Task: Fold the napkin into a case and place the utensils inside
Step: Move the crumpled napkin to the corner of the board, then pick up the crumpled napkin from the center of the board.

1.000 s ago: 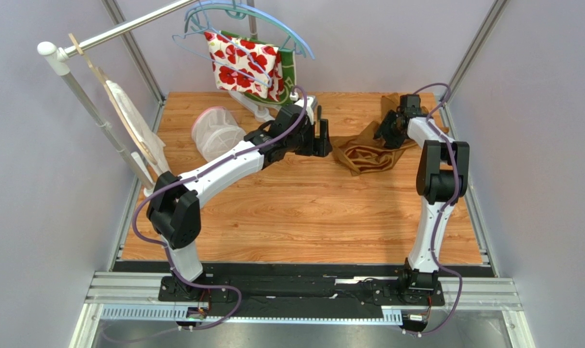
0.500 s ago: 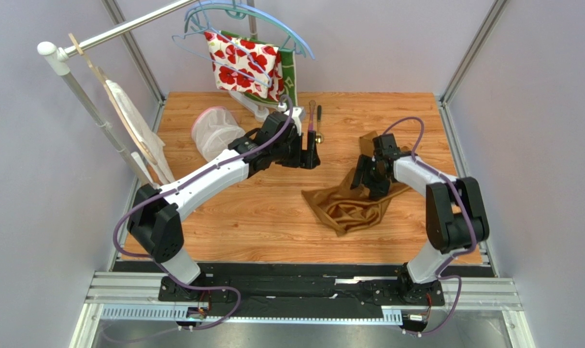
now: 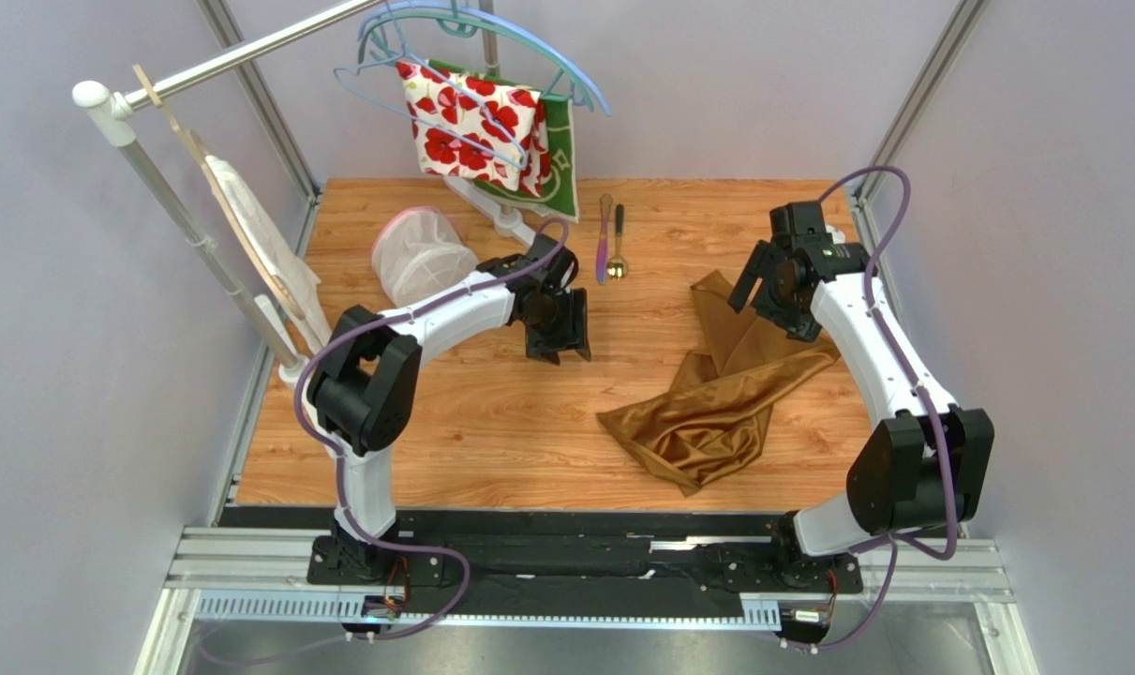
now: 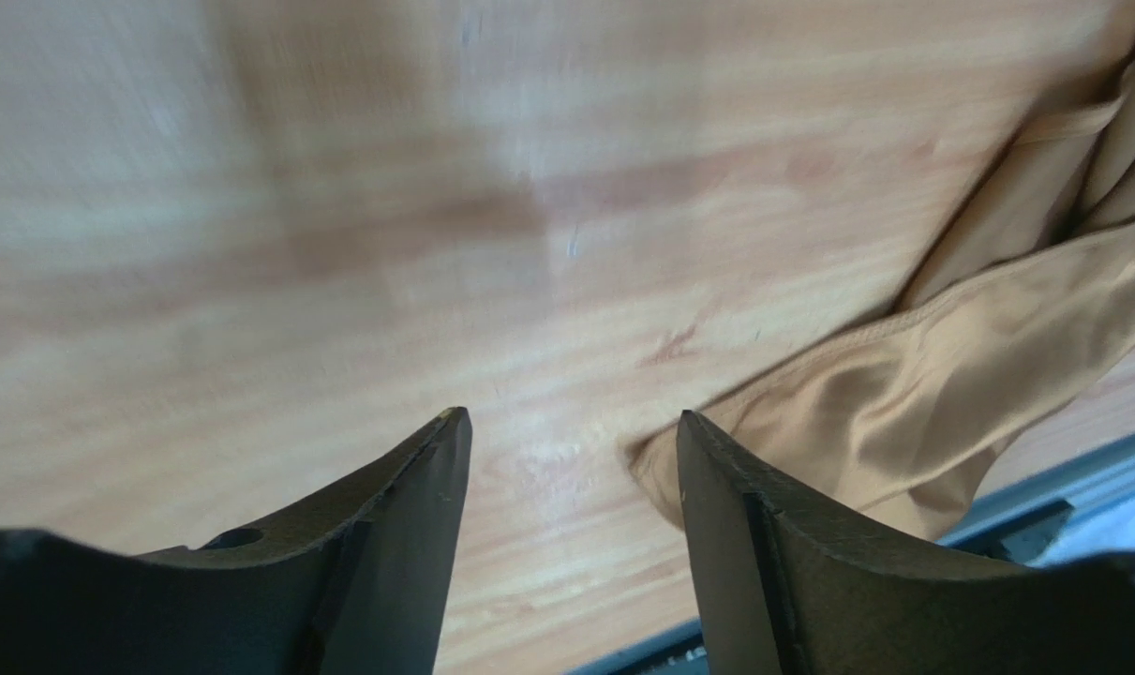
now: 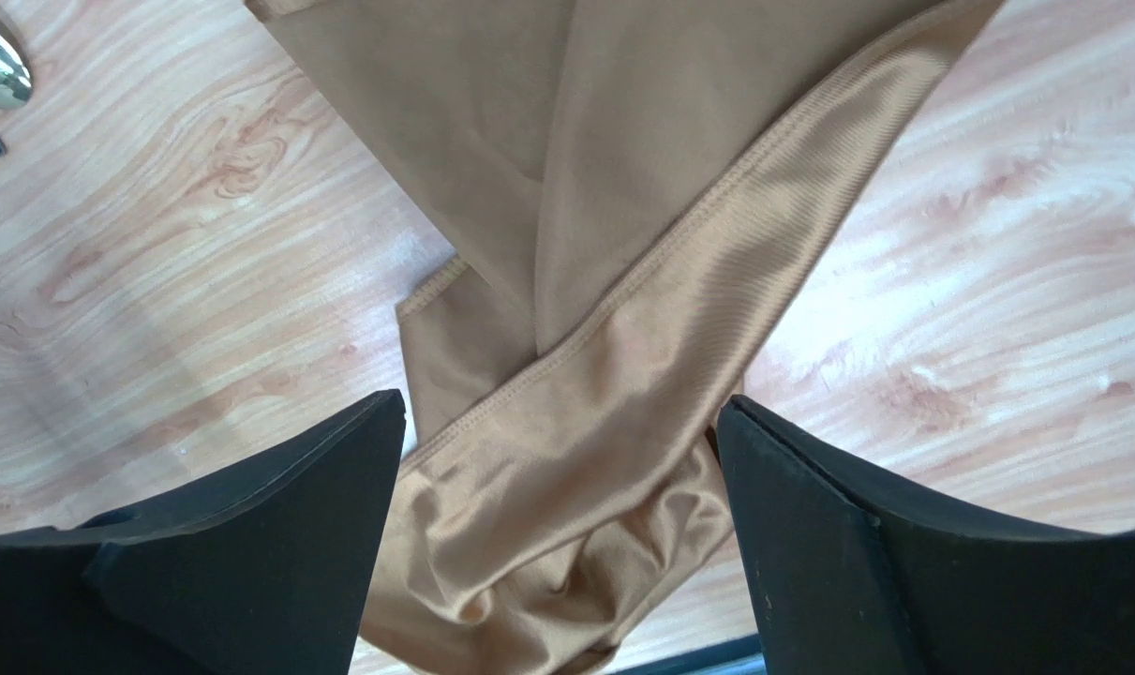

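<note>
Seeing left jaws wide apart, empty, low over the counter (image 4: 319, 211) beside the napkin (image 3: 721, 401). Right jaws same deal: spread, gripping nothing, above that crumpled napkin. Utensils (image 3: 604, 242) farther back, well apart.

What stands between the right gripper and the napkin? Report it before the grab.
Nothing visible does. The right gripper hangs open directly above the napkin with no object between them. The utensils lie farther off to the side, out of the way.
</note>
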You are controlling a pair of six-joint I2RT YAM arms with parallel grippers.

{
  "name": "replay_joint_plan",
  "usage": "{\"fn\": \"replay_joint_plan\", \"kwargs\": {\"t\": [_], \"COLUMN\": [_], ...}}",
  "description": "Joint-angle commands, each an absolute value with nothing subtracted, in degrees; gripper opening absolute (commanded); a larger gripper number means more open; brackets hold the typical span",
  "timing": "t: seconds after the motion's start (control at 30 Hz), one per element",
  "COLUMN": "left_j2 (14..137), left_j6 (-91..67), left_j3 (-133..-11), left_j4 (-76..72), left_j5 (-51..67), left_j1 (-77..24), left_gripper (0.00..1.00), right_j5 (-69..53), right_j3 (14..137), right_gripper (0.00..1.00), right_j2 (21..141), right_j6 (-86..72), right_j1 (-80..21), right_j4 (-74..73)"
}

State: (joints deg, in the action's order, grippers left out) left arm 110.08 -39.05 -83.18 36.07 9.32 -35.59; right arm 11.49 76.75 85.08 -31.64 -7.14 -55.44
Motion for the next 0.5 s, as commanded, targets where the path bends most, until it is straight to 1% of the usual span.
{"fn": "replay_joint_plan", "kwargs": {"t": [0.0,0.03,0.1,0.23,0.3,0.37,0.47], "left_j2": [106.10,105.48,103.55,104.32,106.07,107.13,108.98], "left_j6": [-51.39,-55.94,-60.01,-68.79,-71.70,-73.29,-74.88], "left_j3": [-77.54,-75.95,-71.47,-68.38,-66.98,-65.58,-66.18], "left_j4": [36.40,35.52,31.48,28.13,25.76,22.00,21.45], "left_j5": [14.84,14.77,15.38,16.52,18.18,19.07,19.25], "left_j1": [-38.23,-38.58,-40.15,-42.80,-43.15,-43.24,-43.50], "left_gripper": [0.60,0.57,0.57,0.56,0.56,0.52,0.49], "right_j5": [10.28,10.37,10.72,10.81,10.81,10.98,11.51], "right_j3": [75.85,75.50,74.97,73.04,72.07,70.67,69.52], "right_gripper": [0.85,0.85,0.84,0.84,0.84,0.84,0.83], "right_j2": [82.44,82.09,80.69,78.66,77.70,76.91,75.85], "right_j6": [-32.08,-31.99,-31.73,-31.55,-31.29,-30.94,-30.32], "right_j1": [-5.10,-4.92,-4.83,-4.66,-4.66,-4.75,-4.57], "right_j4": [-58.54,-58.19,-57.31,-56.34,-55.99,-55.37,-54.76]}}
